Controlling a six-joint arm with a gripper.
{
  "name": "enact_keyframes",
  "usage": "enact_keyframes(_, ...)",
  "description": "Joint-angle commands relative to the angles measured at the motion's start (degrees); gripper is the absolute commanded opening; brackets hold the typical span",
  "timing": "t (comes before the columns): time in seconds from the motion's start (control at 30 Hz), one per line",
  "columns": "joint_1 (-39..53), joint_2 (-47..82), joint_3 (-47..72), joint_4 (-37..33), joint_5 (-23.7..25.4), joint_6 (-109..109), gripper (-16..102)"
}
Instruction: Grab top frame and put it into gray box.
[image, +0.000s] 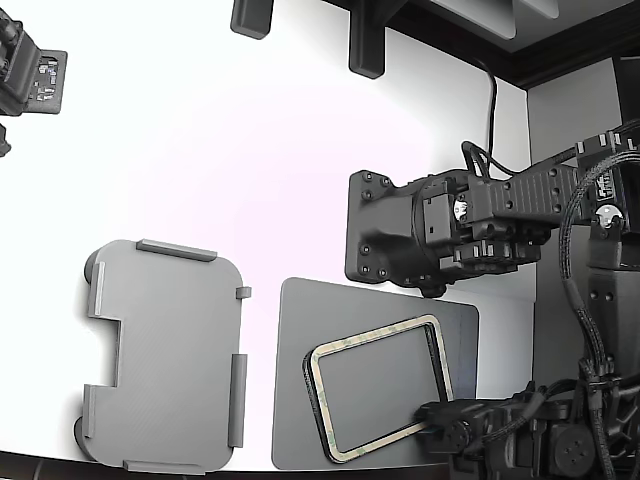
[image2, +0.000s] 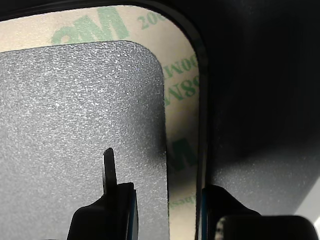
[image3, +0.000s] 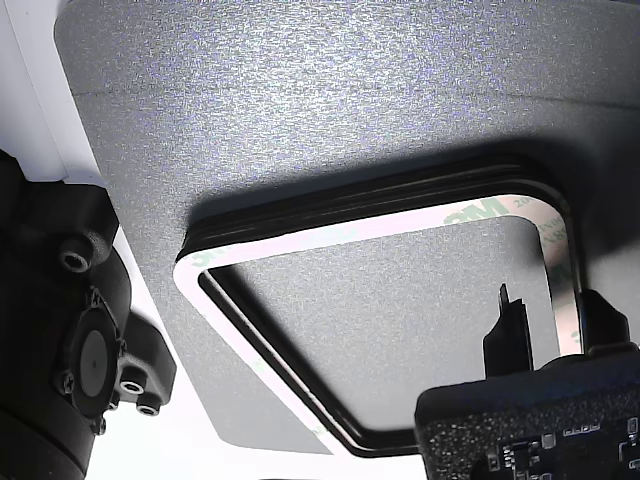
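Open room: white table (image: 250, 150) lies bare between the gray box (image: 165, 355) and the dark mat (image: 300, 400); the box's floor is bare.
Top frame: top frame (image: 380, 390) lies on the stack on the mat, at the exterior view's right of the box; beige face with green print, dark edge.
Gripper: gripper (image2: 167, 212) straddles one frame side, one finger inside, one outside, jaws apart; contact unclear.
Hidden: finger bases cropped in the wrist view; the stack's count is unclear.

Matte black, boxy arm (image: 470, 225) with screwed plates, looping black cables, thin-fingered end effector (image2: 167, 200).
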Motion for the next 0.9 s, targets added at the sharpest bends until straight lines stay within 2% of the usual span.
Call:
enact_keyframes(0.0,-0.5,1.2,-0.9,-0.4,0.1,0.2,49)
enact_keyframes(0.63,-0.5,1.8,0.3,-2.1,0.0,0.1,43)
enact_keyframes(0.73,-0.5,1.9,0.5,-2.5,-0.1,-0.2,33)
enact_keyframes(0.87,-0.5,2.2,0.9,-3.3,-0.4,0.4,2)
